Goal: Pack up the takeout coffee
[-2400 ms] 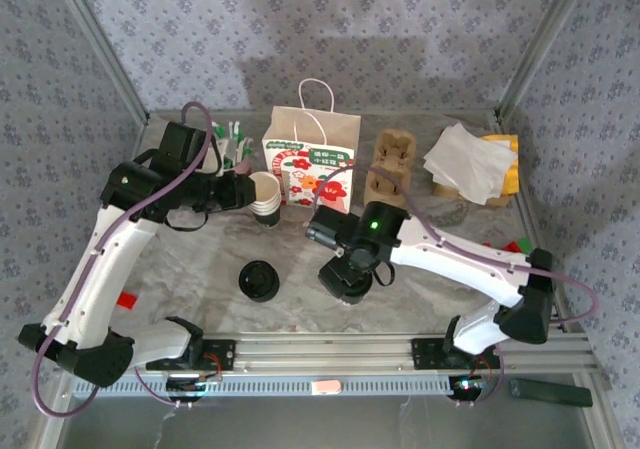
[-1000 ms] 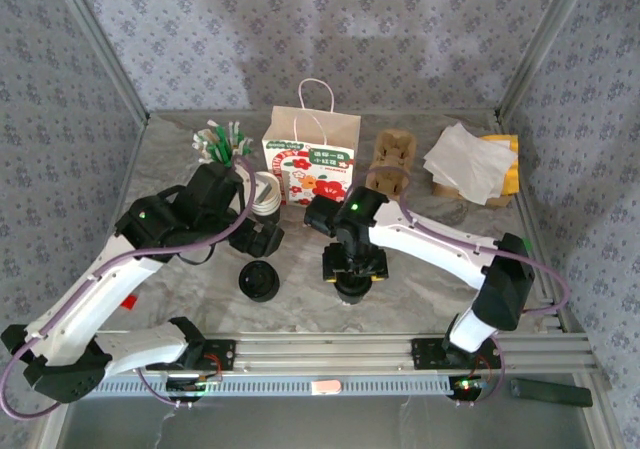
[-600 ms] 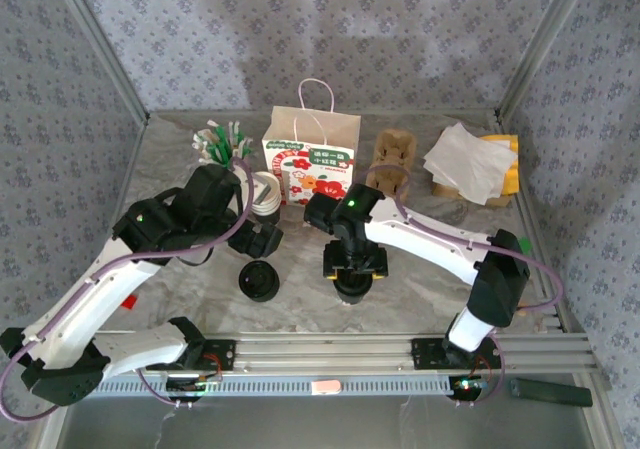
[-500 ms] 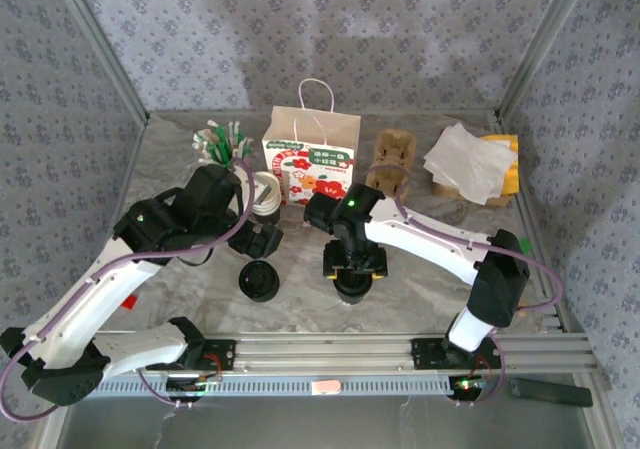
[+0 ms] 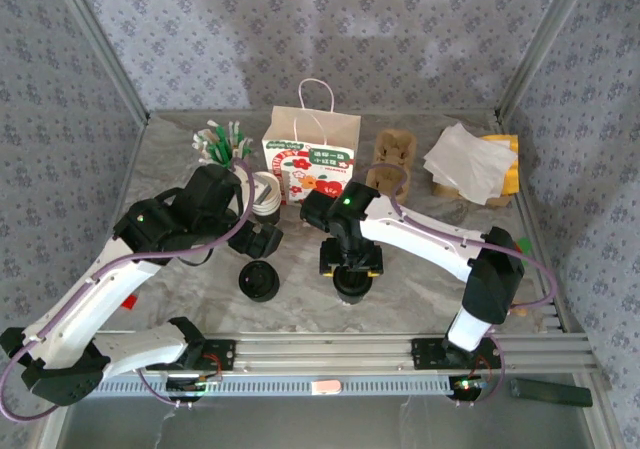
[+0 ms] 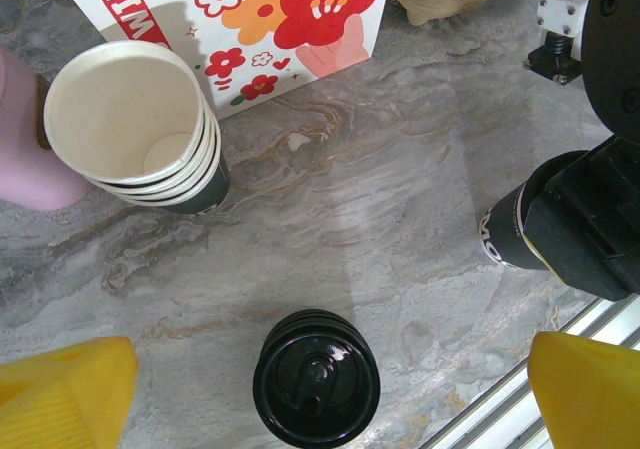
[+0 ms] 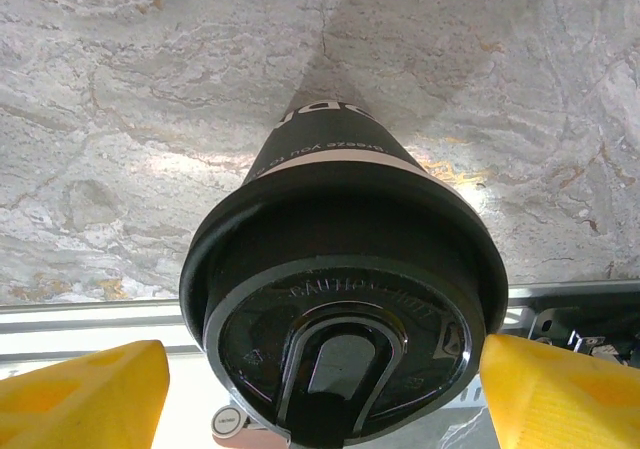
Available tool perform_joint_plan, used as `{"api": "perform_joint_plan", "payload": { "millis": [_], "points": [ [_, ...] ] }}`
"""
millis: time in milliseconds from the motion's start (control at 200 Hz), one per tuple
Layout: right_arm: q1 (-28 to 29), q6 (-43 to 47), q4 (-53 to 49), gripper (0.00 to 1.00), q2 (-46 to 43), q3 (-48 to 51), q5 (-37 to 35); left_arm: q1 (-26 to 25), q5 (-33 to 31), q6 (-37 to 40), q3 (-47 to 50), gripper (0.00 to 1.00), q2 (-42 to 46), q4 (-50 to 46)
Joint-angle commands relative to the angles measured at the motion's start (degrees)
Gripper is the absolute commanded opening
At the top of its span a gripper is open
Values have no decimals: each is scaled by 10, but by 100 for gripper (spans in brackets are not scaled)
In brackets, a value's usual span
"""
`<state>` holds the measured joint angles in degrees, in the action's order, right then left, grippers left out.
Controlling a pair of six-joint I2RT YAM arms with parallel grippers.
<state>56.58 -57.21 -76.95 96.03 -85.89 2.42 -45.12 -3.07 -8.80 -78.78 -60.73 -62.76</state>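
Note:
The takeout coffee is a dark-sided cup with a pale band and a round black lid. It stands upright on the marble table near the front rail. My right gripper hangs straight over it, open. Its yellow fingers stand on either side of the lid: the right one is at the lid's rim, the left one a little clear of it. My left gripper is open above a loose stack of black lids. The paper bag with the flower print stands upright at the back centre.
A stack of lidless cups stands left of the bag, close to my left wrist. Pulp cup carriers and napkins lie at the back right, green-tipped sticks at the back left. The metal rail runs along the front edge.
The left arm swung from beside the cup stack forward to above the black lids, then stayed there. The right arm turned its wrist over the coffee. The left gripper opened wide and the right one closed slightly.

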Motion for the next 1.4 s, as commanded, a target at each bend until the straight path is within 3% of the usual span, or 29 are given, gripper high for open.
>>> {"api": "perform_joint_plan", "payload": {
  "millis": [0,540,1084,1394],
  "points": [
    [-3,-7,-10,81,8,-2,-13,-3,-7,11,3,100,8,10],
    [-3,3,-7,82,21,9,-16,-3,-8,18,-2,100,3,8],
    [-2,21,-5,74,45,3,-15,-3,-10,23,-1,100,-1,6],
    [-2,27,-12,76,56,7,-12,-4,-9,26,-1,100,1,8]
  ]
}}
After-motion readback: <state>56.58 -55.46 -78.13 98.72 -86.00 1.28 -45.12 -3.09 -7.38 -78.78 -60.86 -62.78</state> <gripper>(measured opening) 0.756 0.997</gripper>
